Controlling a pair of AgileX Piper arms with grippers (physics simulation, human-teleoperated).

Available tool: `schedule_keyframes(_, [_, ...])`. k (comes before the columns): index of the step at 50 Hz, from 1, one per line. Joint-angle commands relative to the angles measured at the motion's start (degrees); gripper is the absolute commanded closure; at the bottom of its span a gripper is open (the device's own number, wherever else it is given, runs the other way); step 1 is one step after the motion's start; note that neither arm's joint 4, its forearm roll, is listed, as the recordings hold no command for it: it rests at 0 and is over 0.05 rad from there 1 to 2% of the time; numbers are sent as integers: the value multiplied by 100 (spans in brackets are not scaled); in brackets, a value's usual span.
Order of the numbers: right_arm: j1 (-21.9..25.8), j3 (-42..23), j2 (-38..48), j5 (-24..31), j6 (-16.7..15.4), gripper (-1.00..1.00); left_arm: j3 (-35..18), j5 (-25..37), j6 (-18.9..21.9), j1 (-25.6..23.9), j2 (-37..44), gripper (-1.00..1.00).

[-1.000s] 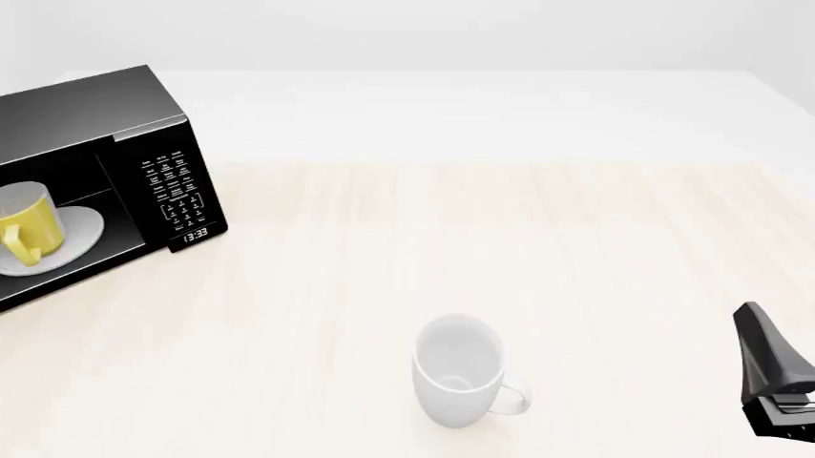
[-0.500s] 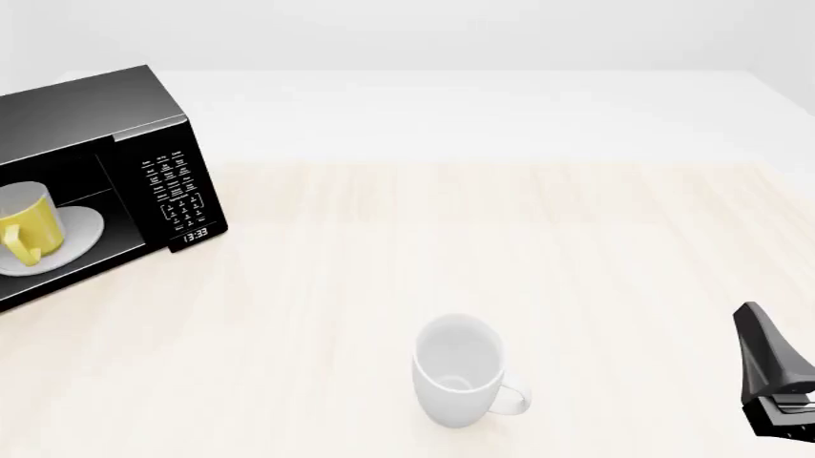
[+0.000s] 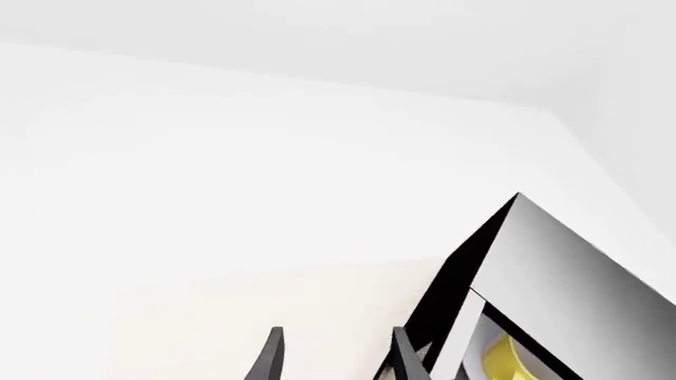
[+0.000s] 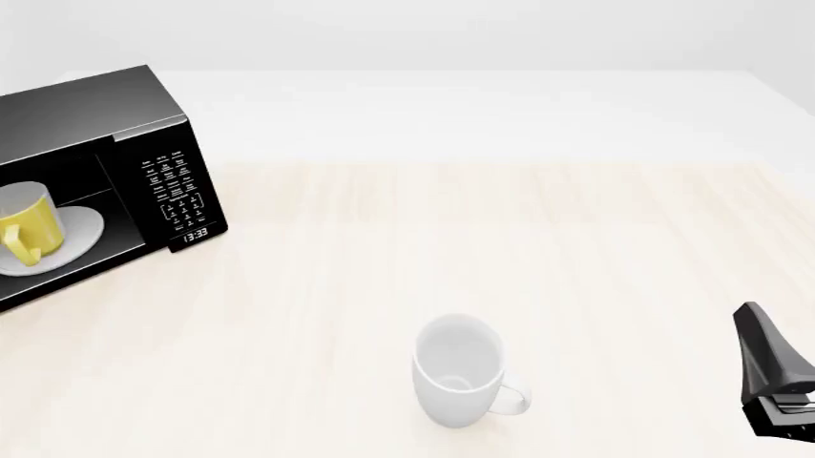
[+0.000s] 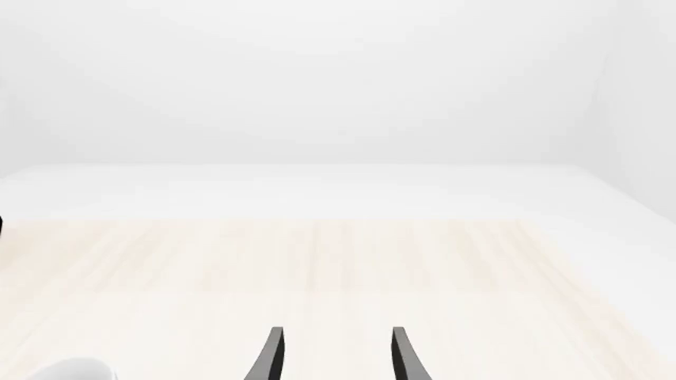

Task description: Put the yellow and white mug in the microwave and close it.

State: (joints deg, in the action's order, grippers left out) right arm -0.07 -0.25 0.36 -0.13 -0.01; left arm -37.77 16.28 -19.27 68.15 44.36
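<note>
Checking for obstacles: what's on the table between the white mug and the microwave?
Nothing: in the front view the stretch of table between the white mug and the microwave is bare.

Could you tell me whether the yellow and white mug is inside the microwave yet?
Inside. The yellow and white mug stands upright on the white round plate in the microwave cavity, in plain view with no door across it.

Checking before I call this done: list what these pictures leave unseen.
- Microwave: front view's left edge cuts it off, so the open door itself goes unseen.
- Yellow and white mug: partly cropped by the same edge.
- Left pincer: absent from front view; only fingertips show in left wrist view.
- Keypad lettering: too small.
</note>
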Motion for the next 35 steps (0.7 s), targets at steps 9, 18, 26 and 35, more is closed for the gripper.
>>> schedule_keyframes(9, [1,0,0,0,-1,-100,224,-384,79,558,515,-100])
schedule_keyframes(18, [1,0,0,0,0,-100,287,-544,166,767,742,-100])
schedule_keyframes(26, [0,0,0,0,0,-100,460,-754,393,885,1000,-100])
schedule_keyframes(35, [0,0,1,0,1,-100,499,-849,499,936,1203,-100])
